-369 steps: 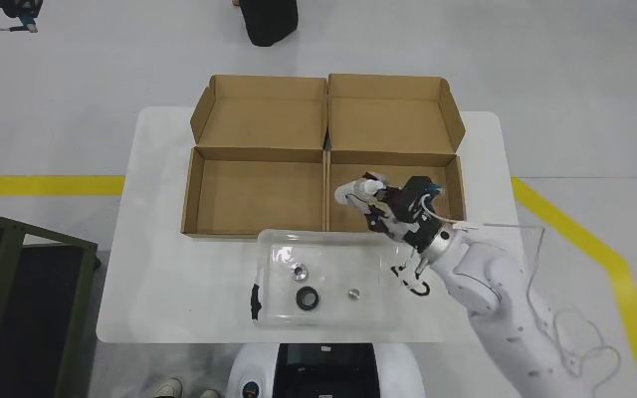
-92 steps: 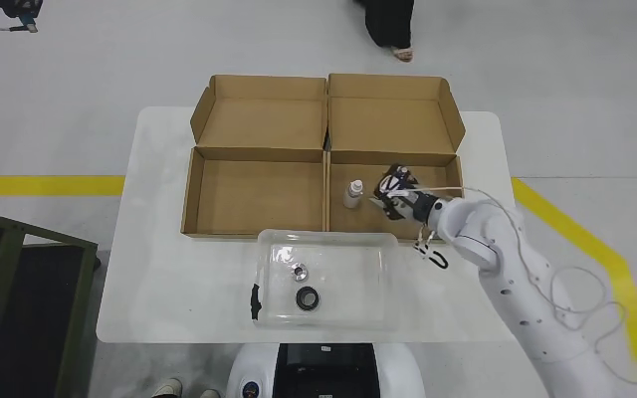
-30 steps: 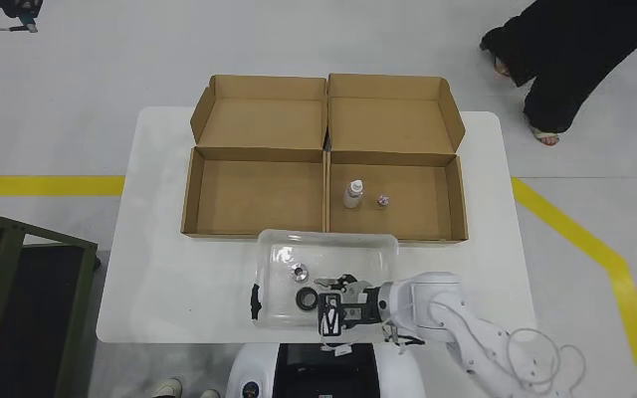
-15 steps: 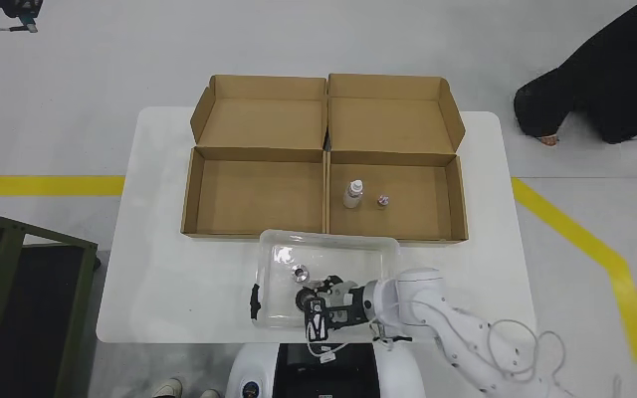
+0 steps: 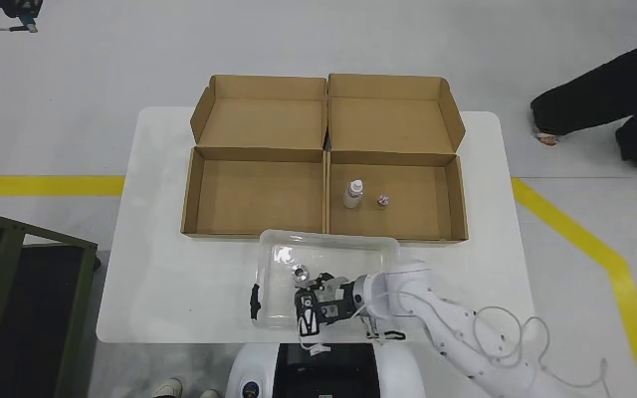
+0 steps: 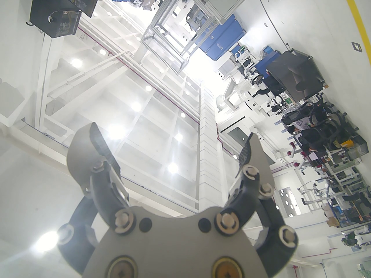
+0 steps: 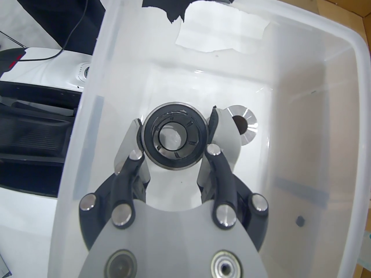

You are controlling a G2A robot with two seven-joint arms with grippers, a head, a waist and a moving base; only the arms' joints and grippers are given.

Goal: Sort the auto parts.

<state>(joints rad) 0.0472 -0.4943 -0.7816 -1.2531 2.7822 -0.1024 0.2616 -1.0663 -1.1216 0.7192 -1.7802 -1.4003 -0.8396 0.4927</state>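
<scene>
The right gripper (image 7: 175,130) had come back from the right-hand brown cardboard box (image 5: 418,214) and dropped into the clear plastic bin (image 5: 328,237). Its fingers (image 7: 213,122) now sat against both sides of the black ring-shaped bearing (image 7: 174,160), apparently pinching it on the bin floor. Just beside it lay the silver flanged metal bushing (image 7: 243,124), untouched.

The small round metal part (image 5: 382,200) that had been in the bin now rested in the right-hand box near the white bottle-shaped part (image 5: 352,193). So two parts looked sorted and two remained, with the bearing next. The left-hand brown cardboard box (image 5: 254,194) on the white counter (image 5: 159,199) held nothing. The left gripper (image 6: 172,134) pointed at the ceiling, fingers spread.
</scene>
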